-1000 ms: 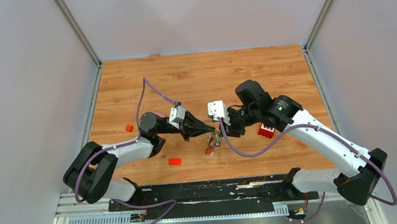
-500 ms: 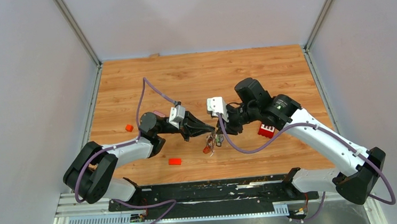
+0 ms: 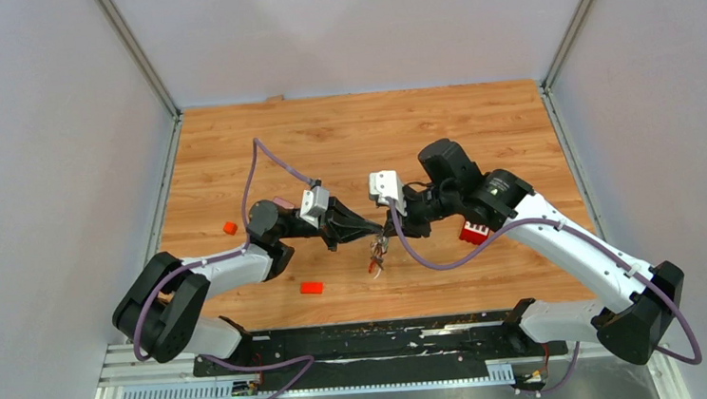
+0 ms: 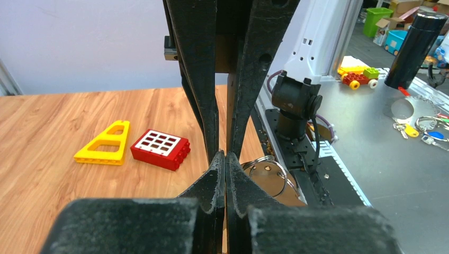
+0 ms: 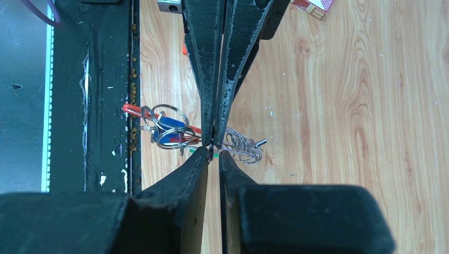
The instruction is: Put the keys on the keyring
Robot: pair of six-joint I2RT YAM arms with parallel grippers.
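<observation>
The left gripper pinches the keyring [image 5: 174, 132] while the right gripper, still slightly open, closes on it; opposing pulls could jerk the thin ring free.

Wooden worktop [image 3: 345, 133]. Small orange block [image 3: 230, 227] near the left edge. Red block [image 3: 312, 287] nearer the front, well apart from it. Red studded brick [image 4: 161, 149] lies flat, with a yellow triangular frame piece [image 4: 104, 143] just beside it. Black cylinder [image 4: 415, 50] stands upright off the worktop.
</observation>
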